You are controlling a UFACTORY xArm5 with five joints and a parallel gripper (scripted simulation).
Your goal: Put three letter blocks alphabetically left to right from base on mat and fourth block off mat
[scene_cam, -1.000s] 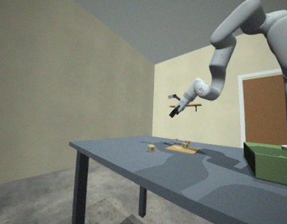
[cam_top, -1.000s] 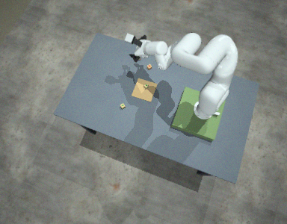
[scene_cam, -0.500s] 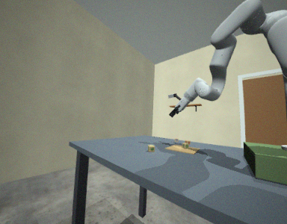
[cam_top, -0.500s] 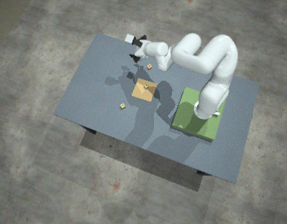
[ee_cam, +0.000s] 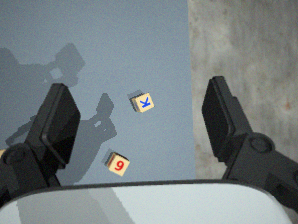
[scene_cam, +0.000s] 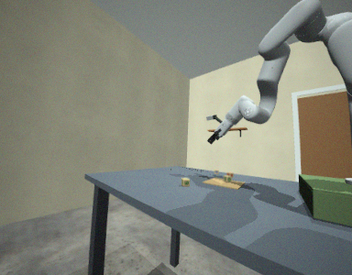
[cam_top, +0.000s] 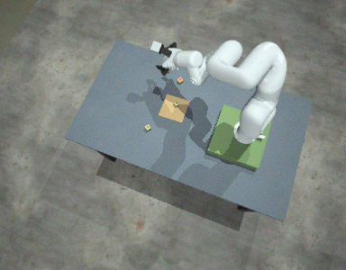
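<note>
The wooden mat (cam_top: 170,115) (scene_cam: 217,183) lies flat on the table. One block (cam_top: 176,103) (scene_cam: 227,179) sits on it; its top is too small to read. A block with a blue K on top (ee_cam: 145,102) (scene_cam: 216,172) stands off the mat, its letter turned sideways in the wrist view. A block with a red 6 or 9 on top (ee_cam: 119,165) (cam_top: 180,80) is also off the mat. A block with green marks (cam_top: 148,128) (scene_cam: 185,181) stands apart on the other side of the mat. My gripper (cam_top: 168,58) (scene_cam: 214,137) (ee_cam: 139,96) is open, empty and tilted, high above the K block's side of the table.
A green box (cam_top: 222,135) (scene_cam: 334,203) stands under the robot's base. The table's edge (ee_cam: 191,100) runs close past the K block in the wrist view, with bare floor beyond it. Arm shadows fall across the mat and table.
</note>
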